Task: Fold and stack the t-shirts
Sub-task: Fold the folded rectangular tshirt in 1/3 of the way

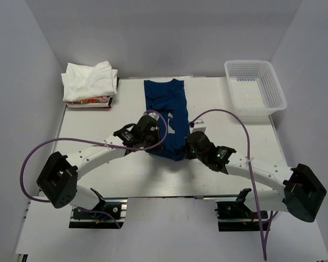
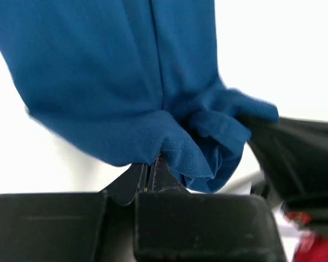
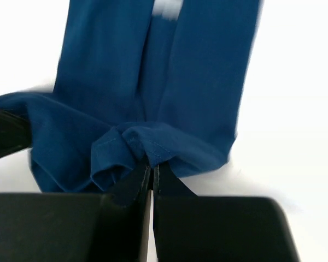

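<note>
A navy blue t-shirt (image 1: pixel 165 112) lies as a long narrow strip down the middle of the white table (image 1: pixel 98 131), collar at the far end. Its near hem is bunched between both arms. My left gripper (image 1: pixel 153 139) is shut on the hem's left corner (image 2: pixel 172 150), pinching the stitched edge. At the hem's right corner (image 3: pixel 153 147), my right gripper (image 1: pixel 187 148) is shut on the fabric too. White t-shirts (image 1: pixel 89 81) sit folded in a pile at the far left corner. The right gripper's black body shows at the right edge of the left wrist view.
A white plastic mesh basket (image 1: pixel 273 90) stands at the far right corner. Under the white pile lies a flat red-and-white package (image 1: pixel 90 102). Purple cables loop over both arms. Grey walls close in the table on three sides.
</note>
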You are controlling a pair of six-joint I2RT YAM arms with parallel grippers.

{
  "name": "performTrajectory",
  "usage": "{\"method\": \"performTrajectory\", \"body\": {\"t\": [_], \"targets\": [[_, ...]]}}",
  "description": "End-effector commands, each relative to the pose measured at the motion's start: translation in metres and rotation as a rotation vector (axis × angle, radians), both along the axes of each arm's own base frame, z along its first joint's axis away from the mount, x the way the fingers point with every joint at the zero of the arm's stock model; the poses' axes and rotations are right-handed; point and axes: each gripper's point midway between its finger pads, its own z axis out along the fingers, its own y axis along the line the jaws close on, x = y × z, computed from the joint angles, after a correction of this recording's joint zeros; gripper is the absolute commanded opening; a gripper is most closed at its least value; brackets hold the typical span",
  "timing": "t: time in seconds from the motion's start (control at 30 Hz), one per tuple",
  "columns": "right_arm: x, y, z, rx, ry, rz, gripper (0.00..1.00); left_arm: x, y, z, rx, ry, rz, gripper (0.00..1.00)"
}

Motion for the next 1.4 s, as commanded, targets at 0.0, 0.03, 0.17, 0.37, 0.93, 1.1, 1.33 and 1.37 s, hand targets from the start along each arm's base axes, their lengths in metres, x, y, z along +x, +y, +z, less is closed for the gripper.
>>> {"method": "performTrajectory", "body": {"t": [0.0,0.03,0.17,0.37,0.93,1.1,1.33,1.37], "targets": [[0.044,-0.008,0.03,-0.022,-0.132,-0.129,0.0,0.049,0.022,0.02,0.081,-0.124,0.173,0.0],[0.059,-0.007,0.044,-0.004,-0.156,-0.157,0.0,0.066,0.026,0.023,0.1,-0.146,0.208,0.0],[0.094,0.001,0.059,-0.012,-0.208,-0.164,0.0,0.105,0.041,0.021,0.156,-0.147,0.307,0.0],[0.151,0.011,0.077,-0.028,-0.257,-0.173,0.0,0.154,0.04,0.038,0.086,-0.235,0.328,0.0],[0.239,0.015,0.021,-0.057,-0.156,-0.151,0.04,0.251,0.048,0.0,0.103,-0.218,0.341,0.23],[0.255,0.02,0.028,-0.079,-0.126,-0.086,0.78,0.276,0.055,0.025,0.094,-0.292,0.319,0.9],[0.198,0.032,0.017,0.018,-0.053,0.078,0.9,0.232,0.069,0.003,0.106,-0.224,0.264,1.0],[0.192,0.033,0.019,0.024,-0.052,0.093,0.9,0.226,0.072,0.005,0.103,-0.229,0.265,1.0]]}}
